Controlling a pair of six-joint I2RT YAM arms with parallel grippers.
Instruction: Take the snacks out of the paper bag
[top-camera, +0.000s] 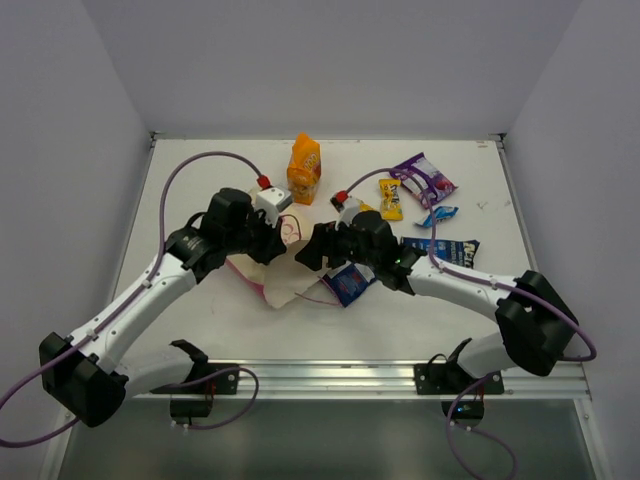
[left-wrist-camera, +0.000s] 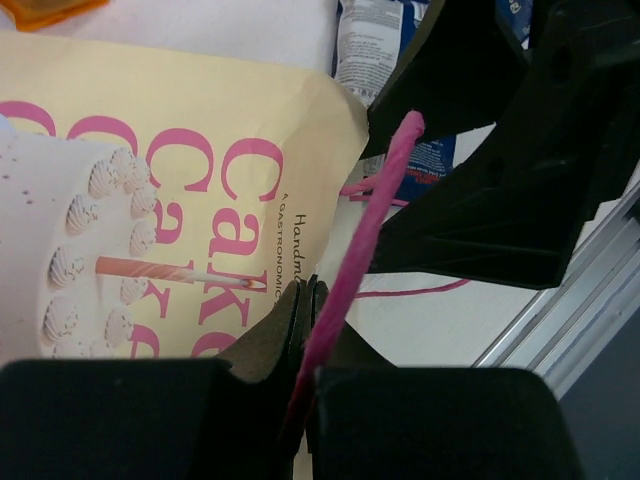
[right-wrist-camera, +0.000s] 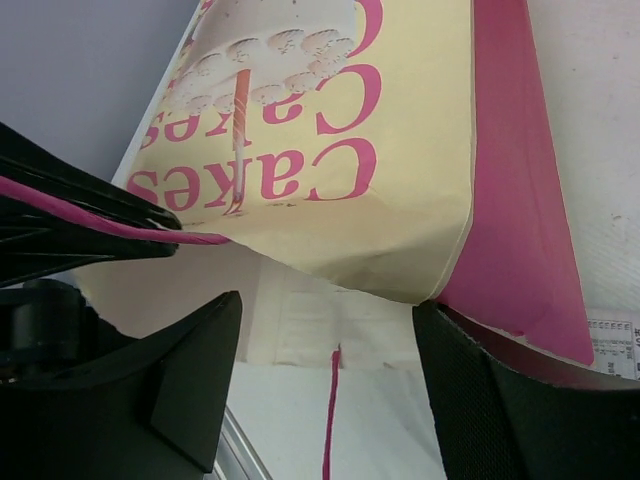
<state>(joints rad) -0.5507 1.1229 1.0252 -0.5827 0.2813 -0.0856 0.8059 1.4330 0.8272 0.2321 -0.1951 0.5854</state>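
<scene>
While the paper bag (top-camera: 278, 288) was held up between both arms, the left gripper (top-camera: 272, 240) was clamped on its rim and pink handle (left-wrist-camera: 370, 220). The right gripper (top-camera: 308, 252), spread wide and empty, faced it from the right, equally near.

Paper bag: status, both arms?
Left gripper shut on paper bag rim and pink handle. Right gripper open, jaws at the bag. Dark blue packet beside bag, under that arm.

White table (top-camera: 350, 330) bears an orange pouch (top-camera: 304, 168), purple packet (top-camera: 423, 180), yellow packet (top-camera: 390, 199) and dark blue packet (top-camera: 445, 250)
</scene>
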